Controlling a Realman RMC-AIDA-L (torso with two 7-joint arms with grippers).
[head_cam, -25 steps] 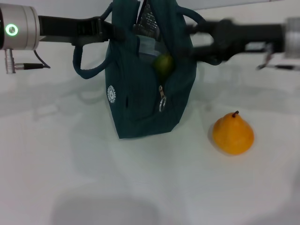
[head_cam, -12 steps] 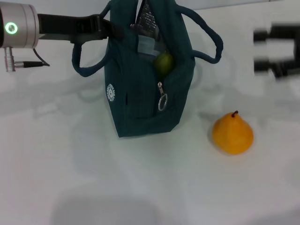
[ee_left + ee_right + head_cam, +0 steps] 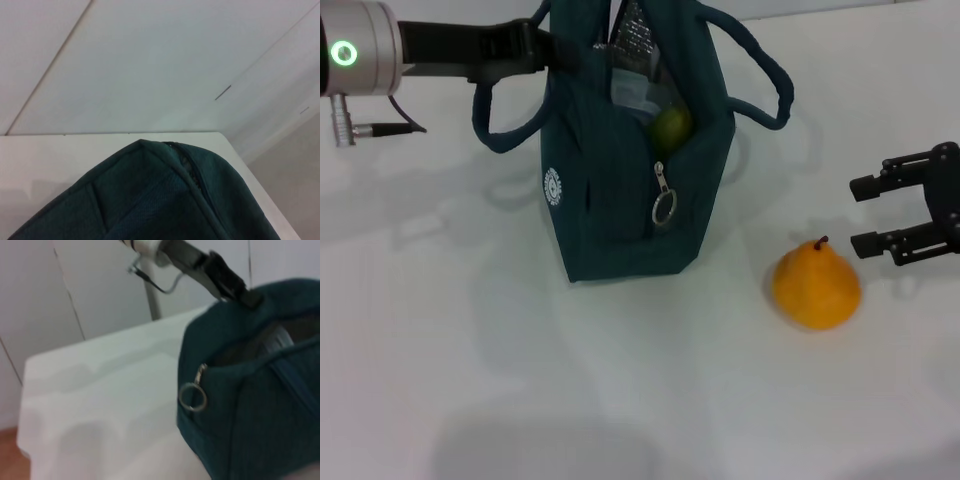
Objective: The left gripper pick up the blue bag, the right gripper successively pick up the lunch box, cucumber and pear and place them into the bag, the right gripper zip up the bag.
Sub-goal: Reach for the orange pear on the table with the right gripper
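The blue bag (image 3: 620, 190) stands upright on the white table, its top open. My left gripper (image 3: 542, 48) is shut on the bag's upper left rim and holds it up. The bag also shows in the left wrist view (image 3: 165, 200) and the right wrist view (image 3: 260, 390). The cucumber's green end (image 3: 670, 128) and the pale lunch box (image 3: 632, 90) show inside the opening. The ring zipper pull (image 3: 663, 210) hangs at the bag's front. The pear (image 3: 817, 286) sits on the table right of the bag. My right gripper (image 3: 861, 214) is open and empty, just right of and above the pear.
The bag's two loop handles (image 3: 770, 85) hang out to either side. A cable (image 3: 380, 128) trails from the left wrist. The white table (image 3: 620, 400) stretches wide in front; its far edge (image 3: 30, 405) shows in the right wrist view.
My right gripper has moved away from the bag's right edge and come down beside the pear. The cucumber stays in the bag. The left gripper still holds the rim.
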